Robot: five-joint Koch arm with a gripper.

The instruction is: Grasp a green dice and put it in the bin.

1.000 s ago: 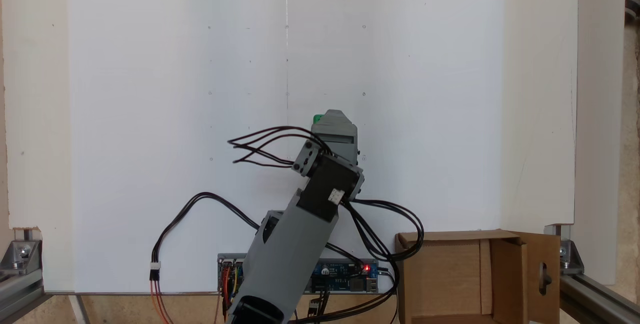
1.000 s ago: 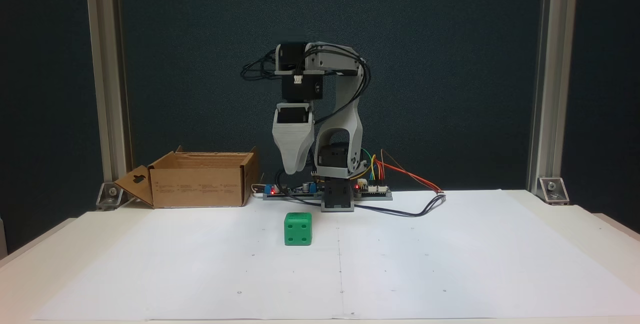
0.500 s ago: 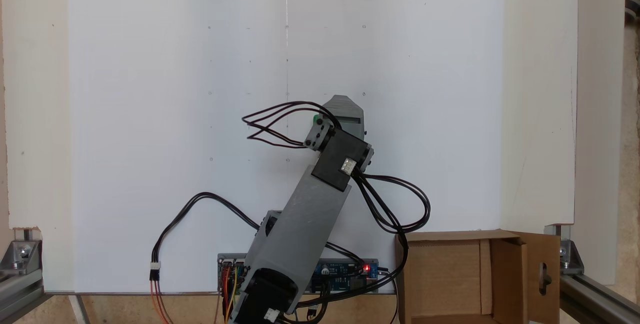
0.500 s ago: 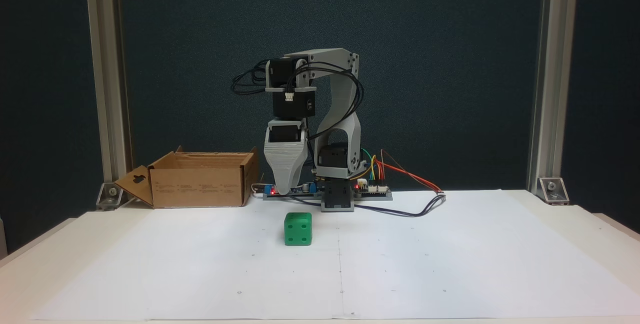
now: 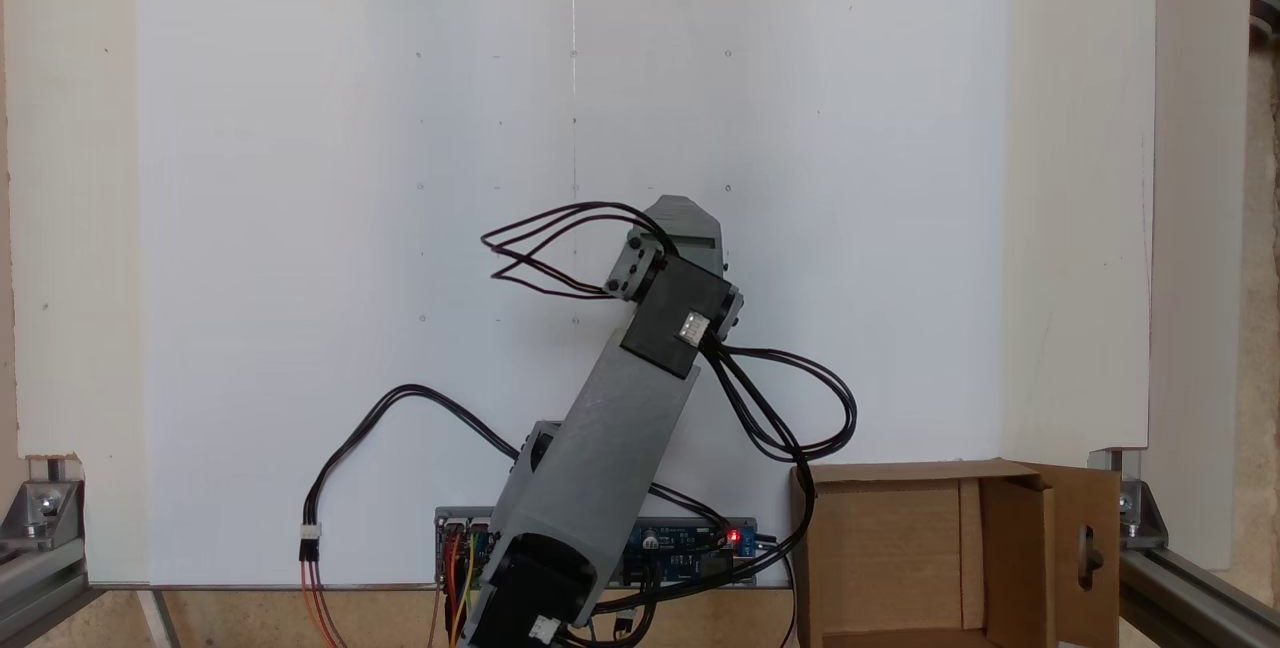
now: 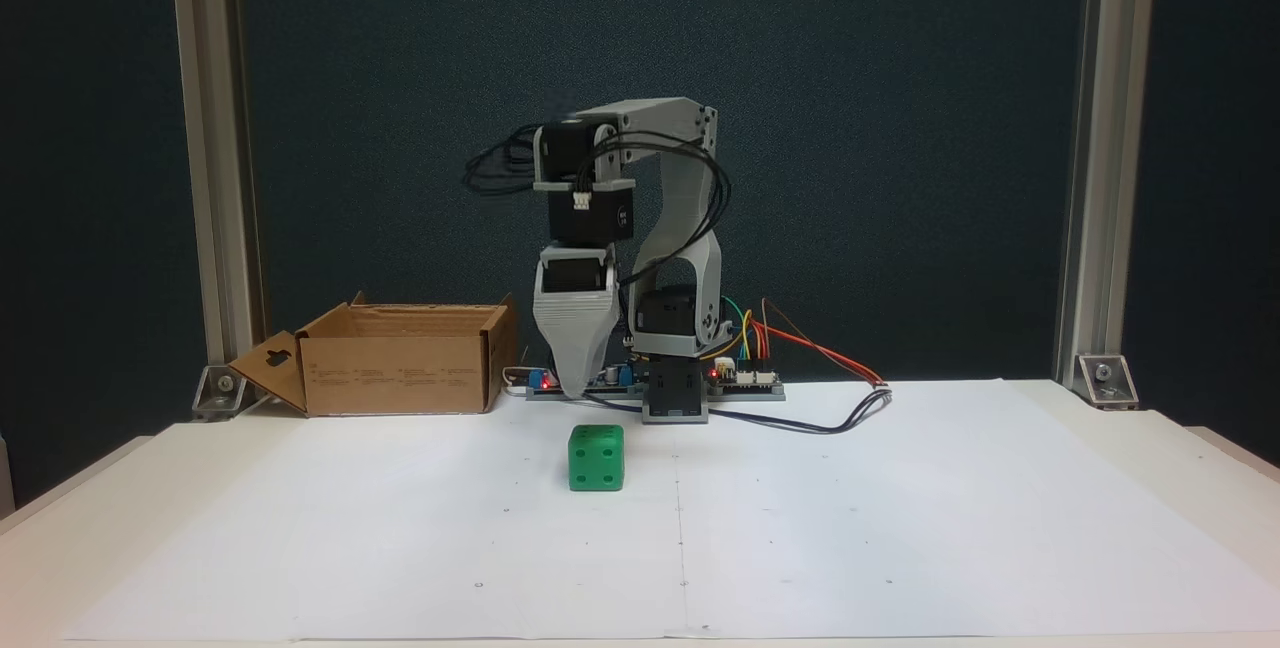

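Note:
The green dice [image 6: 596,458] sits on the white paper in front of the arm's base, with several pips facing the camera. My grey gripper [image 6: 572,390] points straight down, its tip just above the dice and a little to the left of it in this fixed view. Nothing is between its jaws that I can see, and they taper to one tip, so their state is unclear. From above, the gripper [image 5: 682,213] and wrist hide the dice. The bin [image 6: 400,360], a brown cardboard box with open flaps, stands left of the base here and at bottom right [image 5: 905,474] from above.
Black cables [image 5: 790,408] loop from the wrist toward the bin's near corner. A controller board [image 6: 745,378] with coloured wires lies beside the base. Aluminium frame posts [image 6: 1085,158] stand at the table's back corners. The white paper sheet [image 6: 900,528] covers the table.
The arm reached forward and lowered, bringing the gripper tip down close above the dice; from above the wrist now covers the dice. The dice and bin stayed put.

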